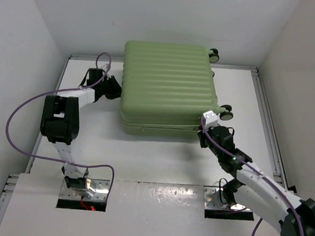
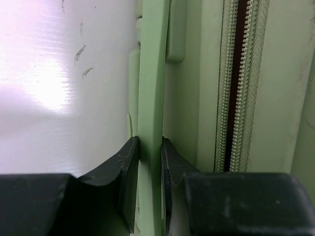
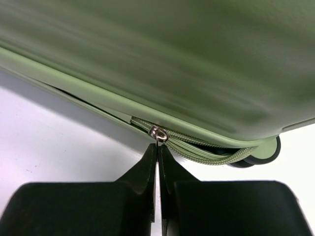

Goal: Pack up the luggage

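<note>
The luggage [image 1: 168, 86], a large light-green ribbed suitcase with its lid down, lies flat on the white table. My left gripper [image 1: 114, 88] is at its left side, shut on the green carry handle [image 2: 150, 98], beside the zip track [image 2: 238, 88]. My right gripper [image 1: 203, 129] is at the front right corner, shut on the metal zip pull [image 3: 158, 133]. Right of the pull the zip [image 3: 211, 152] hangs open and loose; left of it the seam looks closed.
Black-and-green wheels [image 1: 213, 55] [image 1: 226, 112] stick out on the suitcase's right side. White walls surround the table [image 1: 144, 155]. Raised rails run along its left and right edges.
</note>
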Tool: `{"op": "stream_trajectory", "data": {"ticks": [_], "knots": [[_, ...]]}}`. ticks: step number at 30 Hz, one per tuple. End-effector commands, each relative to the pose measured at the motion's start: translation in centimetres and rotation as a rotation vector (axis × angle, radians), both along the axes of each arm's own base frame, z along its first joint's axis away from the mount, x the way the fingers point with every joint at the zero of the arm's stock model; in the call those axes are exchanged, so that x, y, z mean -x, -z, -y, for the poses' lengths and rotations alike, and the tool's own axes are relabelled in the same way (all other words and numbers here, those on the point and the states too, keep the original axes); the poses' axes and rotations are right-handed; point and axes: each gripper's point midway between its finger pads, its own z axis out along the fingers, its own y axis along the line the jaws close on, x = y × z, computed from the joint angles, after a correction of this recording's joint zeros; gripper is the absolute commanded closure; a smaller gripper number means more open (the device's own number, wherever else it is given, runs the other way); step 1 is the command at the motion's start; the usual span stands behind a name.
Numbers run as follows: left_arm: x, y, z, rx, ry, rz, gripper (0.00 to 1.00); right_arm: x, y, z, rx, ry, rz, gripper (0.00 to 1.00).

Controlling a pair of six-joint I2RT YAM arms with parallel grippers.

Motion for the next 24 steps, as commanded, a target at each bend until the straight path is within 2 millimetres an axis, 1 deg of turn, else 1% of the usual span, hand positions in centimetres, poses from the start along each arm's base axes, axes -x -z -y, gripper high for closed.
{"op": "stream_trajectory", "data": {"ticks": [1, 2, 3, 5, 6, 7, 8, 9, 11, 12, 13, 15, 16, 18, 19, 20, 21, 22, 23, 24], "knots": [[3.7, 4.8, 0.8, 0.05, 0.011, -0.203, 1.0, -1.1, -1.6, 0.2, -0.036, 0.017, 0.056, 1.0], [3.7, 5.1, 0.4, 0.058, 0.006, -0.212, 1.0, -1.2, -1.5, 0.8, -0.037, 0.038, 0.054, 1.0], [3.7, 5.1, 0.4, 0.058, 0.006, -0.213, 1.0, -1.0, -0.9, 1.2, -0.03, 0.041, 0.041, 1.0], [3.6, 5.1, 0.0, 0.059, -0.003, -0.212, 1.0, -1.0, -0.5, 1.9, -0.026, 0.061, 0.037, 1.0], [3.9, 5.6, 0.0, 0.051, 0.004, -0.228, 1.0, -0.9, -0.5, 2.1, -0.024, 0.067, 0.038, 1.0], [4.1, 5.7, -0.3, 0.059, 0.001, -0.237, 1.0, -0.9, -0.3, 2.5, -0.022, 0.079, 0.032, 1.0], [3.8, 5.4, -0.3, 0.052, 0.008, -0.223, 1.0, -0.9, -0.3, 2.7, -0.021, 0.077, 0.037, 1.0], [3.7, 5.4, -0.8, 0.054, -0.002, -0.223, 1.0, -0.9, -0.2, 3.2, -0.018, 0.092, 0.039, 1.0], [3.8, 5.6, -1.2, 0.048, -0.005, -0.228, 1.0, -0.9, -0.3, 3.3, -0.022, 0.09, 0.044, 1.0], [3.9, 5.6, -1.6, 0.05, -0.015, -0.237, 1.0, -0.8, 0.0, 3.9, -0.013, 0.107, 0.033, 1.0], [3.8, 5.8, -1.8, 0.036, -0.017, -0.233, 1.0, -0.8, -0.3, 4.2, -0.02, 0.115, 0.047, 1.0], [3.8, 6.0, -3.2, 0.027, -0.045, -0.24, 1.0, -0.7, 0.0, 4.8, -0.011, 0.126, 0.038, 1.0], [3.9, 5.7, -3.2, 0.021, -0.038, -0.235, 1.0, -0.5, -0.2, 5.1, -0.014, 0.133, 0.047, 1.0], [3.9, 5.9, -4.7, 0.011, -0.068, -0.241, 1.0, -0.5, 0.0, 5.8, -0.01, 0.155, 0.043, 1.0], [3.8, 6.1, -4.9, -0.001, -0.079, -0.242, 1.0, -0.6, -0.3, 6.3, -0.016, 0.171, 0.053, 1.0], [4.3, 6.3, -5.4, 0.002, -0.091, -0.268, 1.0, -0.6, -0.1, 6.7, -0.017, 0.185, 0.053, 1.0], [4.0, 6.6, -6.3, -0.024, -0.11, -0.27, 1.0, -0.5, 0.0, 7.2, -0.014, 0.2, 0.044, 1.0], [4.0, 6.6, -6.3, -0.024, -0.11, -0.27, 1.0, -0.4, 0.1, 7.7, -0.01, 0.214, 0.044, 1.0], [3.9, 6.5, -7.1, -0.036, -0.123, -0.272, 1.0, -0.4, 0.2, 7.9, -0.008, 0.221, 0.044, 1.0], [3.7, 6.3, -7.7, -0.047, -0.133, -0.271, 1.0, -0.6, 0.1, 8.6, -0.01, 0.247, 0.048, 1.0]]}}
